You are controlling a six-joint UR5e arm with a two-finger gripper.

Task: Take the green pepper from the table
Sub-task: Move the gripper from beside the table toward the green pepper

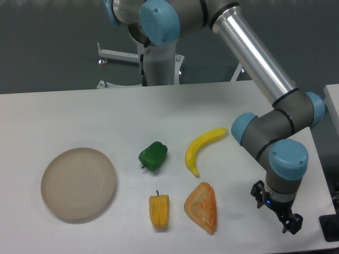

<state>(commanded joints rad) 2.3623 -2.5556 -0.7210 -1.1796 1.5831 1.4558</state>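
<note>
The green pepper (153,156) lies on the white table (69,114) near the middle, stem pointing to the lower left. My gripper (275,210) hangs over the table's front right part, far to the right of the pepper, with a banana and a pastry between them. Its two black fingers (292,223) are spread apart with nothing between them.
A round beige plate (79,183) sits at the left. A yellow-orange pepper (159,210) lies in front of the green one. A yellow banana (203,148) and an orange-brown pastry wedge (202,207) lie to its right. The arm's links (265,132) reach over the right side.
</note>
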